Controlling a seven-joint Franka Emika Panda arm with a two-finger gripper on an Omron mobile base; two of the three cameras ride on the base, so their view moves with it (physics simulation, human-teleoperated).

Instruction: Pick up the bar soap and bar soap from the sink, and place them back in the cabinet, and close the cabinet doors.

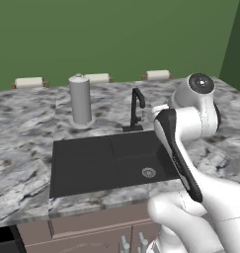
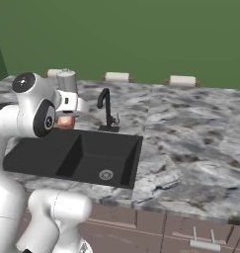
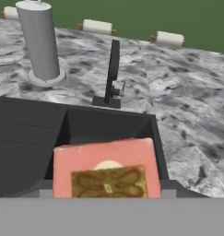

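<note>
In the left base view, the sink sits in the middle of the picture, dark and flat, set in the grey stone counter. The thin black faucet stands behind it. A grey can stands up straight at the upper left of the faucet. Three white rolls lie along the back edge. My white arm rises at the right.

In the right base view, my gripper is at the left, over the left part of the sink. I am pinching a bar soap there. It looks small and reddish.

In the hand view, the bar soap fills the bottom middle. It is pink-red with a tan patch. My fingertips show at either side of it. The sink lies behind it, and the faucet stands in the upper middle.
</note>
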